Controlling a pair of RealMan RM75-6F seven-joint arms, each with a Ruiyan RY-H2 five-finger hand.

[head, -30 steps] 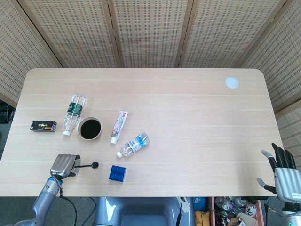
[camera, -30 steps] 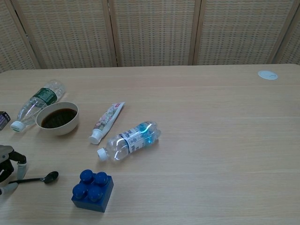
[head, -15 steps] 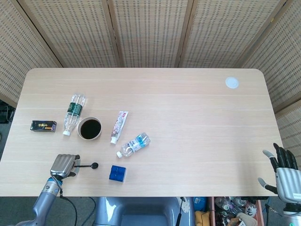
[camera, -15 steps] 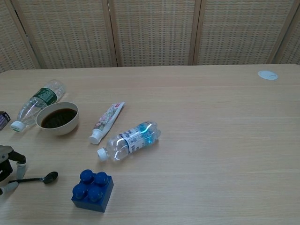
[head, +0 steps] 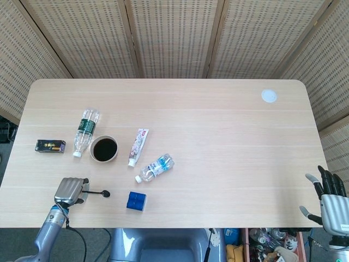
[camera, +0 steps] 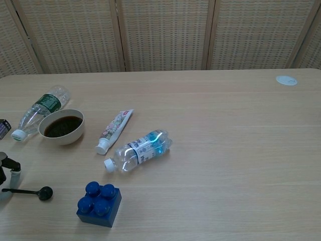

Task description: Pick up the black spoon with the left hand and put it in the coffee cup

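The black spoon (head: 98, 192) lies low over the table's front left, its bowl pointing right. My left hand (head: 68, 190) pinches the handle's left end. In the chest view the spoon (camera: 30, 191) stretches out level from the left hand (camera: 6, 168), which is cut off by the frame's left edge. The coffee cup (head: 103, 148), a white bowl-shaped cup full of dark coffee, stands behind the spoon and slightly right of the hand; the chest view shows this cup (camera: 62, 126) too. My right hand (head: 330, 199) hangs off the table's right front corner with fingers spread, holding nothing.
A blue toy brick (head: 136, 201) sits just right of the spoon's bowl. A small water bottle (head: 155, 167) and a toothpaste tube (head: 138, 146) lie right of the cup, a green-label bottle (head: 85, 131) to its left. A black box (head: 50, 146) and a white disc (head: 268, 96) lie further off.
The left hand has drawn back to the left with the spoon, so the bowl now sits further from the blue brick. The right hand has stayed put.
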